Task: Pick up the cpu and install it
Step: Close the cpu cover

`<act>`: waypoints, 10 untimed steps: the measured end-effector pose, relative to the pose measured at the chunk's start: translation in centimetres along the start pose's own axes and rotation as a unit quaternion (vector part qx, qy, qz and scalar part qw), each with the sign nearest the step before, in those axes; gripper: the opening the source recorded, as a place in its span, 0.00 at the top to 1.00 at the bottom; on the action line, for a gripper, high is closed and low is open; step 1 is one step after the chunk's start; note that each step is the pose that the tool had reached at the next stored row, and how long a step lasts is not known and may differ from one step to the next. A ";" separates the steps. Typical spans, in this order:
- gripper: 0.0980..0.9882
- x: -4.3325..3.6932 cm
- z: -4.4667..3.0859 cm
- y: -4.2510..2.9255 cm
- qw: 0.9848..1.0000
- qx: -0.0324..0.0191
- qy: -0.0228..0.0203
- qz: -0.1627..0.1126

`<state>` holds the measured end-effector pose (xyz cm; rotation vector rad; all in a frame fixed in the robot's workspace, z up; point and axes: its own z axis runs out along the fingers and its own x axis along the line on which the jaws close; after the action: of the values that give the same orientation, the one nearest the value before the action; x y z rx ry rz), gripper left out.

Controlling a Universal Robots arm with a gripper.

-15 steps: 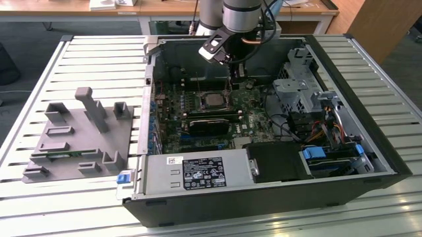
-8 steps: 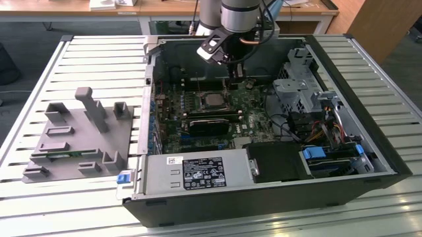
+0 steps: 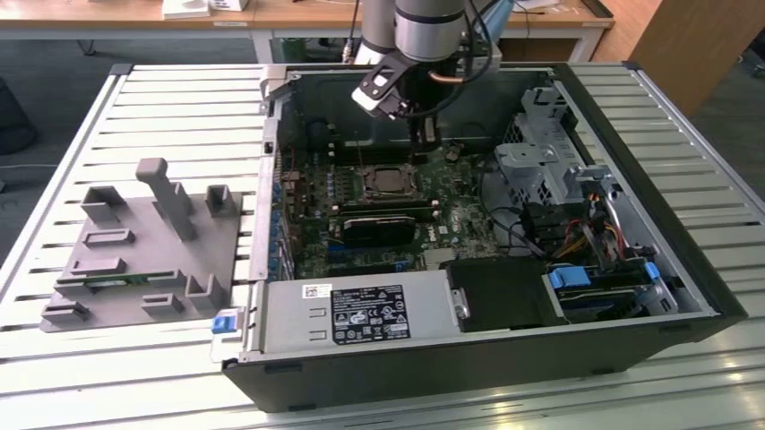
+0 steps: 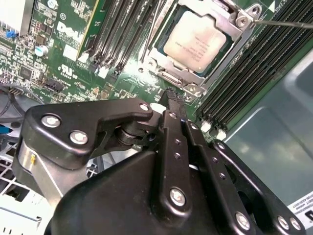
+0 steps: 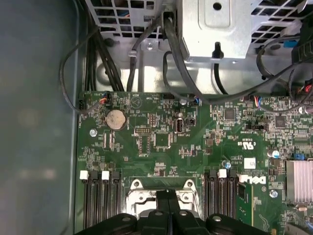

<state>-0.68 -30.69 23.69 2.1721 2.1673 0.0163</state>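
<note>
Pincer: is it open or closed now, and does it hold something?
Pincer: closed, holding nothing. The cpu lies apart from it, in the socket.

cpu (image 4: pixel 197 42) in socket (image 4: pixel 169 79), fingers (image 4: pixel 172 125) pressed together

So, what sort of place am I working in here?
Probably a robotics lab or test workshop: an open computer case sits on a slatted metal table, a grey parts fixture lies beside it, and wooden desks stand behind.
</note>
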 end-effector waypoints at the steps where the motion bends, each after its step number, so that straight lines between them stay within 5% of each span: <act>1: 0.99 0.00 0.02 -0.16 1.000 0.000 0.000 0.000; 10: 0.99 0.00 0.16 -0.86 1.000 0.000 0.000 0.000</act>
<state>-1.53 -30.69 23.49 2.1722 2.1673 0.0164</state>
